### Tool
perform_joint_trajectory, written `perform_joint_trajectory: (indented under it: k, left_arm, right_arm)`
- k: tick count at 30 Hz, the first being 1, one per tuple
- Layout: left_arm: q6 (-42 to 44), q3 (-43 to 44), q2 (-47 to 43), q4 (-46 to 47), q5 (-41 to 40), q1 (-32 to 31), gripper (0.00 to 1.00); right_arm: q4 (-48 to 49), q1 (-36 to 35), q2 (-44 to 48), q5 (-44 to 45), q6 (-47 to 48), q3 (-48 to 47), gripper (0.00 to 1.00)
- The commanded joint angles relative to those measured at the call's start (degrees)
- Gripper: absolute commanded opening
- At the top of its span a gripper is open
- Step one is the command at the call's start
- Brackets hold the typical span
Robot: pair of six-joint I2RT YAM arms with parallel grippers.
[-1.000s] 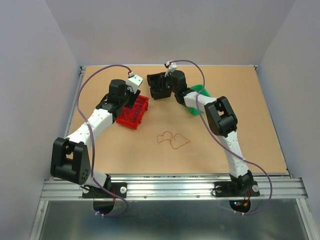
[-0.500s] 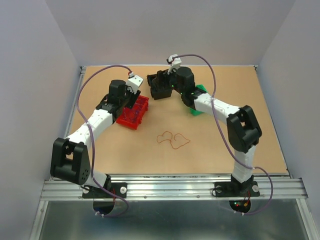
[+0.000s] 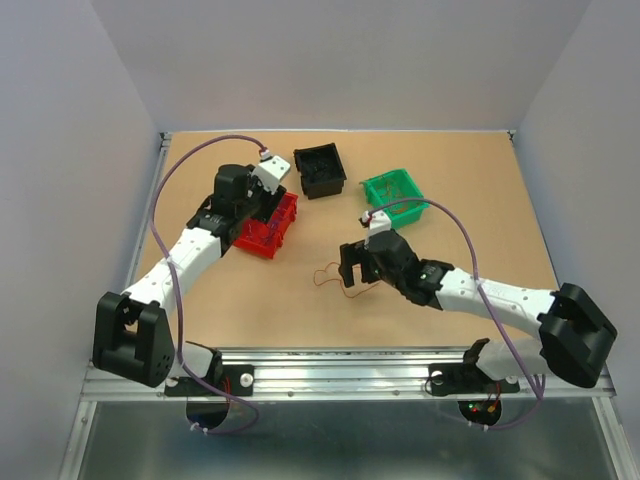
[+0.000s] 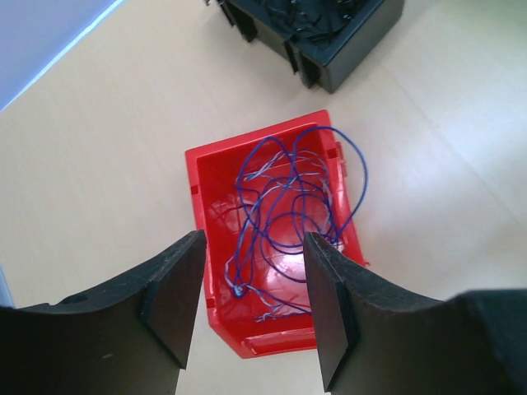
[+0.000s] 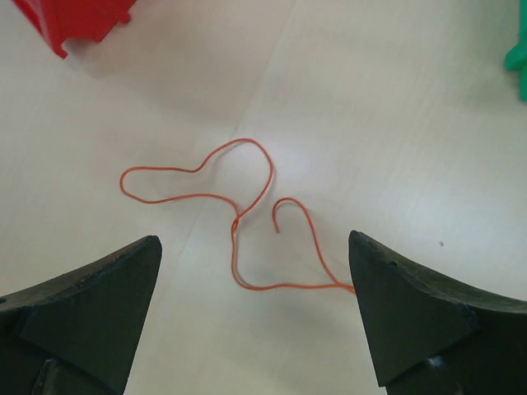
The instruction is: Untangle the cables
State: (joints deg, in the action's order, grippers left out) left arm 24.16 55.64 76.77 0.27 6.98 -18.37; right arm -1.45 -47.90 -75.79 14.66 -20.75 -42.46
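Right gripper (image 5: 254,241) hovers wide open and empty, straddling the orange cable (image 5: 239,216) mid-table, lined up for a pinch. Left gripper (image 4: 254,245), open and empty, hangs over purple cables (image 4: 284,210) in the far-left red bin (image 4: 202,177).

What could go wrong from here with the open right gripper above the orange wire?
The orange wire is thin and lies flat, so the open right gripper may pinch nothing or push it. The wire crosses itself; pulling one loop might tighten that crossing. Under the open left gripper, a blue loop seems to overhang the red bin and could snag.
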Motion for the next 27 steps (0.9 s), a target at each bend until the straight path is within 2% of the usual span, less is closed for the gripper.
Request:
perform_joint_trajectory:
  k: [1, 4, 8, 17, 23, 27]
  left_arm:
    - [-0.26, -1.58, -3.20, -0.19, 4.62, -2.63, 0.62]
    - [-0.61, -1.76, -3.82, -0.19, 6.54, -3.43, 0.62]
    - [-0.08, -1.23, -2.60, -5.18, 17.93, -3.60, 0.63]
    - [-0.78, -1.58, -0.22, -7.66, 27.90, -4.57, 0.61]
    - [-1.05, -1.50, 2.41, -8.36, 30.46, -5.53, 0.57]
    - [-0.96, -2.02, 1.72, -7.92, 30.28, -5.62, 0.57]
  right_arm:
    - [-1.71, -3.25, 2.40, 6.96, -6.84, 3.42, 1.00]
    - [-1.53, -4.21, 0.03, 7.40, -9.91, 3.08, 1.00]
    - [-0.57, -7.38, -2.16, 16.78, -16.15, 2.21, 1.00]
    - [-0.30, -8.00, -13.94, 14.70, -15.19, -4.47, 0.99]
    - [0.93, -9.05, -18.25, 16.45, -17.21, -7.20, 0.97]
    - [0.93, -9.40, -20.45, 17.77, -17.30, -8.78, 0.88]
